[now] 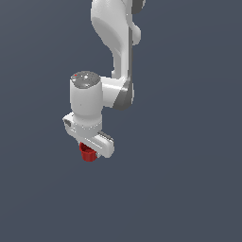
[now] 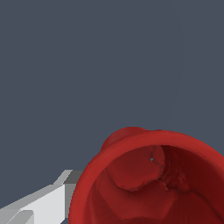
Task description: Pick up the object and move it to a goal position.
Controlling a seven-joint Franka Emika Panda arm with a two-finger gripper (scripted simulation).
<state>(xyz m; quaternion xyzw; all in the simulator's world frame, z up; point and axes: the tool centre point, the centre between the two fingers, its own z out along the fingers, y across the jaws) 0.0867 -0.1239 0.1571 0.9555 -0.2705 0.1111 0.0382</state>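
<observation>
The red cup (image 1: 87, 153) hangs directly under my white hand in the exterior view, partly hidden by the hand's body. My gripper (image 1: 90, 152) points downward and is shut on the cup. In the wrist view the cup (image 2: 131, 175) fills the lower part of the picture. Its open rim faces the camera and its hollow inside shows. One grey-white finger (image 2: 48, 199) lies against the cup's outer wall. The other finger is hidden behind the cup.
The white arm (image 1: 116, 42) comes down from the top of the exterior view. Everything around the gripper and the cup is a plain dark grey-blue surface with no other objects in view.
</observation>
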